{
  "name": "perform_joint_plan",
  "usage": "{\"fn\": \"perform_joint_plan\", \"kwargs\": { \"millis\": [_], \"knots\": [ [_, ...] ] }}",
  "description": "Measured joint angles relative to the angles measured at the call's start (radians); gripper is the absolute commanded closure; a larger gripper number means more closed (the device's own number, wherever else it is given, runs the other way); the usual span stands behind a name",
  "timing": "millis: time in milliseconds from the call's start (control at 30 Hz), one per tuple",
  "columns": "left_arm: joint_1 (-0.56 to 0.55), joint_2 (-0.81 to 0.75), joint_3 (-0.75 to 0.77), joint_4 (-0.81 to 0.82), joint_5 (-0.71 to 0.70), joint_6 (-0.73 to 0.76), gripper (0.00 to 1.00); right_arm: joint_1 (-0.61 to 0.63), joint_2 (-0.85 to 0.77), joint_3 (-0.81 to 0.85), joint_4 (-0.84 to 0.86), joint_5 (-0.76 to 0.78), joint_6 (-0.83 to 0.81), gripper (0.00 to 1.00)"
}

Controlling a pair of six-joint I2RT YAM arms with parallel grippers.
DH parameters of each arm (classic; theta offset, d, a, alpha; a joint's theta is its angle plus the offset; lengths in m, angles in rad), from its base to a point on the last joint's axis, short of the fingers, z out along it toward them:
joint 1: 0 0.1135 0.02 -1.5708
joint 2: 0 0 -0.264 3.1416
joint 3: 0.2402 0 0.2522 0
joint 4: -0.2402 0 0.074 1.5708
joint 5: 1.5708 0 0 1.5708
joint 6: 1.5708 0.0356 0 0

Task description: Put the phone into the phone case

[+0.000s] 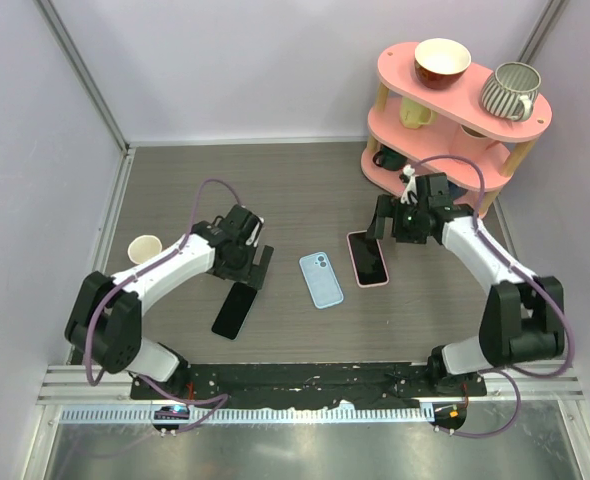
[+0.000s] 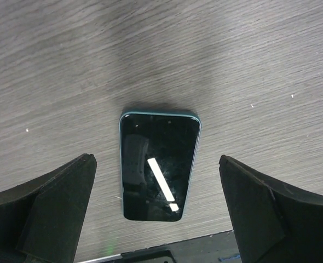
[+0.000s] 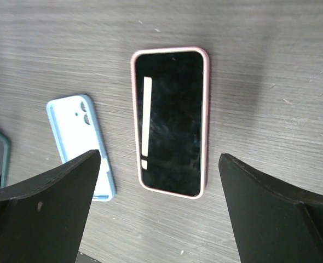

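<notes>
My right tool (image 3: 159, 155) hangs over the pink-cased phone (image 1: 367, 258), jaws spread wide, gripping nothing. That phone lies flat, screen up, right of the worktop (image 1: 305, 190) centre. The blue case (image 1: 320, 279) sits just beside it on the left, not touching, nothing inside. My left tool (image 2: 156, 160) is spread wide too, above the teal-edged phone (image 1: 234, 310), which lies screen up toward the near-left, untouched.
</notes>
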Motion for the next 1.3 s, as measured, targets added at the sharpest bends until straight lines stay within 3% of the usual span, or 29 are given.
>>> {"fn": "perform_joint_plan", "kwargs": {
  "millis": [300, 733, 1133, 1300],
  "knots": [
    [-0.005, 0.128, 0.072, -0.082, 0.043, 0.135, 0.00, 0.005, -0.242, -0.004, 0.008, -0.047, 0.039, 0.04],
    [-0.026, 0.279, 0.109, -0.127, 0.064, 0.175, 0.00, 0.005, -0.274, -0.005, 0.003, -0.100, 0.039, 0.04],
    [-0.030, 0.342, 0.137, -0.138, 0.068, 0.171, 0.27, 0.006, -0.332, -0.024, 0.005, -0.095, 0.040, 0.00],
    [-0.030, 0.349, 0.151, -0.144, 0.100, 0.163, 0.34, 0.011, -0.357, -0.079, 0.067, -0.116, 0.092, 0.09]
  ]
}}
